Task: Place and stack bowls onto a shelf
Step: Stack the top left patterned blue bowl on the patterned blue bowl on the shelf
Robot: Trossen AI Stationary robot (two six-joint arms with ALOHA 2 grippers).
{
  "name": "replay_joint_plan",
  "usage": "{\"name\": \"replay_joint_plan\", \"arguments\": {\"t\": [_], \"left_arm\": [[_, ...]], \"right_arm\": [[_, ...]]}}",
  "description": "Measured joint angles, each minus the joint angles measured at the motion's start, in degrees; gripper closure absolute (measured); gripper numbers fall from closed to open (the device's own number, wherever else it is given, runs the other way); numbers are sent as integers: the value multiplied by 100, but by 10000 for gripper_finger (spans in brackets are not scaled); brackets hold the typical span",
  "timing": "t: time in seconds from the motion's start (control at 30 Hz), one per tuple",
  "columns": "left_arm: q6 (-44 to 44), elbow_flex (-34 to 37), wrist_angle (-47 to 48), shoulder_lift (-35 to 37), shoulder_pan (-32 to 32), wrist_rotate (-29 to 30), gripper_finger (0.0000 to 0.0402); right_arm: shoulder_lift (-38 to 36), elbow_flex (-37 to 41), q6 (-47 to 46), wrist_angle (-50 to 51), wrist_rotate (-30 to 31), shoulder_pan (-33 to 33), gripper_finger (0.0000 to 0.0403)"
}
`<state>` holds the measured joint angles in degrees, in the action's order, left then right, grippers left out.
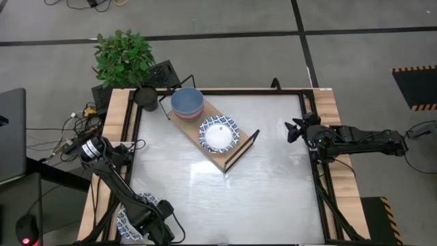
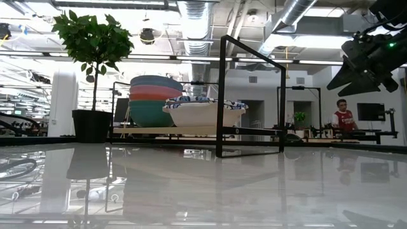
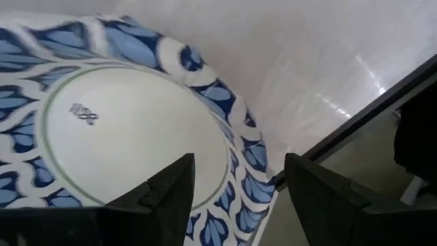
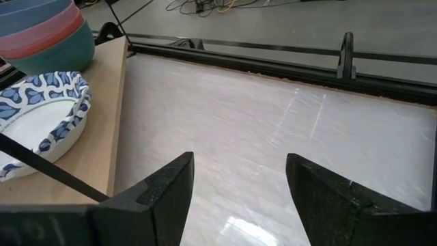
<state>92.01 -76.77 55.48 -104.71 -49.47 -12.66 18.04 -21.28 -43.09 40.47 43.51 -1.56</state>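
Patterned bowl at the worktop's near-left corner: rigid, glazed, probably slippery and breakable; grip its rim. Left hand spread above it; right hand spread, idle.

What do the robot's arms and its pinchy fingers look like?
Both arms are dark, almost black, and built from jointed segments. The left gripper and right gripper each have two flat, dark, wedge-shaped fingers. A small green light glows on the right arm, and loose cables lie by the left arm's base.
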Motion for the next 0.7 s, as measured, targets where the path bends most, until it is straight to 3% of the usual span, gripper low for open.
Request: {"name": "replay_joint_plan", "arguments": {"t": [0.47,0.7], "left_arm": [[-137,4,16,-139,-2,-166,193],[-226,4,13,-139,-2,-234,249]], "right_arm": [[0,0,0,0,2,0,143],[2,0,0,0,2,2,143]]}}
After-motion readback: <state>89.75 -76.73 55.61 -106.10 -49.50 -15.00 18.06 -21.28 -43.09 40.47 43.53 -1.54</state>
